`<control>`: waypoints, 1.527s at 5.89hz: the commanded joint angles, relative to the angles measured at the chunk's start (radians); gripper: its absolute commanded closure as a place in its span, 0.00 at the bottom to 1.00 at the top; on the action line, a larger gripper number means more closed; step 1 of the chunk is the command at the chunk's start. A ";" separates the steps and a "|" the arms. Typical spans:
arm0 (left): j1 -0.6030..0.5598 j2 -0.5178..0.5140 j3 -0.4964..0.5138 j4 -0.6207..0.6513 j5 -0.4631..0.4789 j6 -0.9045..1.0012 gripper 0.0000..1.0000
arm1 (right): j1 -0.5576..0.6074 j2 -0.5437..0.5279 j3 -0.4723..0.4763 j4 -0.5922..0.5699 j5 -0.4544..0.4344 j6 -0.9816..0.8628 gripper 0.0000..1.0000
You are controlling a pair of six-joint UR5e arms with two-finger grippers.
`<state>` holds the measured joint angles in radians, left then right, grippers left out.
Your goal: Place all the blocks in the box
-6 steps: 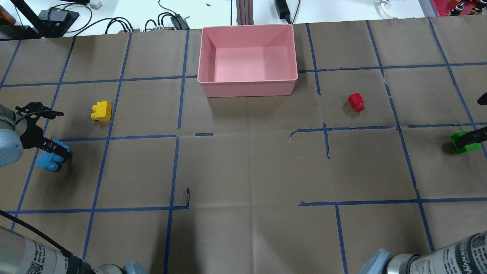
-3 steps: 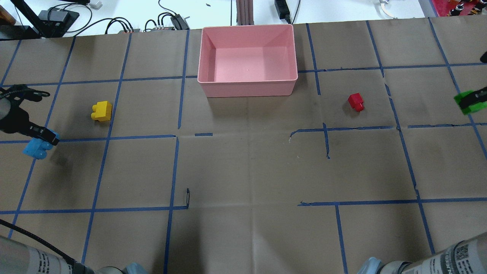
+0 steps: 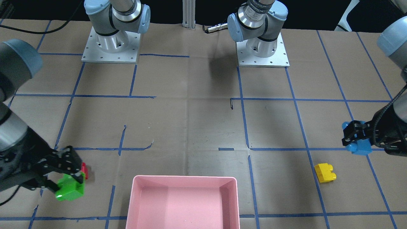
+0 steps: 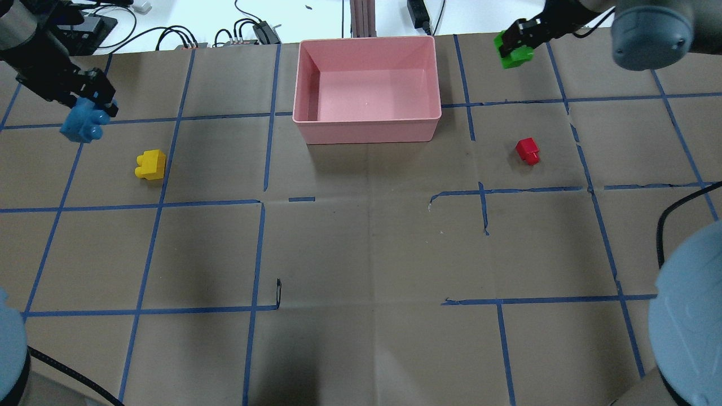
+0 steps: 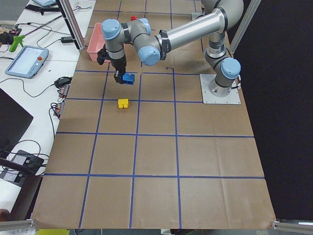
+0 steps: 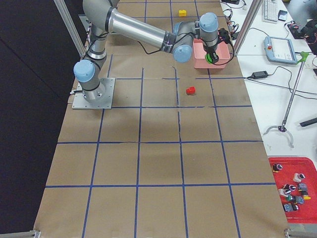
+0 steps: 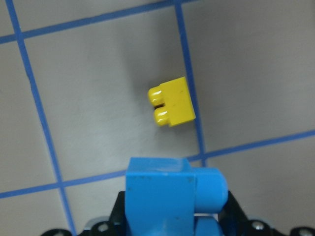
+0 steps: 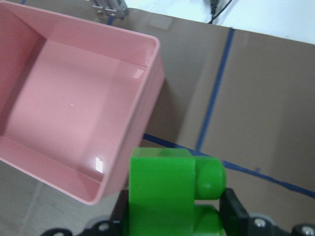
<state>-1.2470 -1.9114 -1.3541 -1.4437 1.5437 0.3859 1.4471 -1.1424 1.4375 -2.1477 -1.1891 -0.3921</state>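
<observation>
The pink box (image 4: 366, 131) stands empty at the table's far middle. My left gripper (image 4: 93, 97) is shut on the light-blue brick (image 4: 82, 124) and holds it above the table, far left of the box. The yellow brick (image 4: 150, 164) lies on the table just beneath and nearer; it also shows in the left wrist view (image 7: 172, 102). My right gripper (image 4: 516, 44) is shut on the green brick (image 4: 516, 57), raised just right of the box's far right corner (image 8: 147, 49). The red brick (image 4: 528, 150) lies on the table, right of the box.
Brown paper with a blue tape grid covers the table (image 4: 366, 254). Cables and electronics (image 4: 248, 31) lie beyond the far edge. The arm bases (image 3: 262, 47) stand on the robot's side. My right arm's elbow (image 4: 685, 316) looms at the near right.
Both arms have risen and swung toward the far side. The left carried the blue brick away from me; the right carried the green brick far and leftward, close to the box.
</observation>
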 commanded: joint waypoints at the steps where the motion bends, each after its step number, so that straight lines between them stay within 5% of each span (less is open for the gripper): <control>1: -0.153 -0.047 0.080 -0.006 -0.048 -0.273 0.81 | 0.143 0.102 -0.025 -0.132 0.023 0.224 0.93; 2: -0.208 -0.092 0.113 -0.003 -0.074 -0.362 0.81 | 0.148 0.110 -0.031 -0.152 0.025 0.246 0.90; 3: -0.238 -0.119 0.150 0.000 -0.080 -0.404 0.81 | 0.151 0.109 -0.038 -0.152 0.045 0.255 0.66; 4: -0.248 -0.141 0.170 0.009 -0.080 -0.407 0.82 | 0.160 0.112 -0.037 -0.156 0.084 0.306 0.01; 7: -0.394 -0.321 0.400 0.017 -0.073 -0.592 0.81 | 0.151 0.104 -0.035 -0.155 0.080 0.306 0.00; 9: -0.504 -0.426 0.493 0.019 -0.057 -0.726 0.81 | 0.036 0.038 -0.013 -0.141 0.040 0.251 0.00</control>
<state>-1.7042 -2.2886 -0.8956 -1.4268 1.4791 -0.2872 1.5438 -1.0640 1.4145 -2.2964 -1.1265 -0.1054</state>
